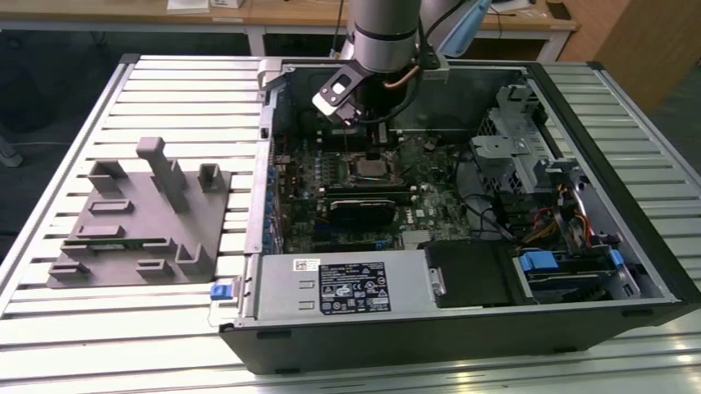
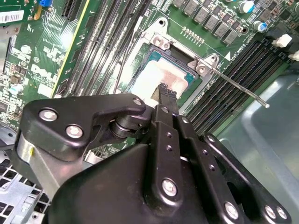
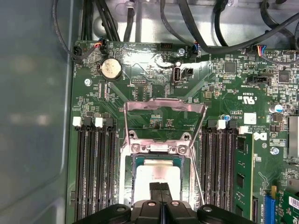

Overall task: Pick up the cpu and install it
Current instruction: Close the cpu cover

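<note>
slatted metal table (image 1: 66, 328) | wooden desk (image 1: 285, 15) behind | wooden panel (image 1: 646, 41) | dark floor (image 1: 55, 82)

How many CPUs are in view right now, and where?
1. The cpu lies in the socket on the motherboard, right beneath the tips of the shut gripper. Another could lie hidden in the recesses of the grey fixture.

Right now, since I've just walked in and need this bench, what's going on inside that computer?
The robot arm has its gripper lowered into the open computer case, directly over the motherboard's socket. The cpu lies flat in the socket, and the metal retention frame above it is flipped open. The gripper is shut, with its tips at the cpu's top. Whether they actually touch it cannot be told.
</note>
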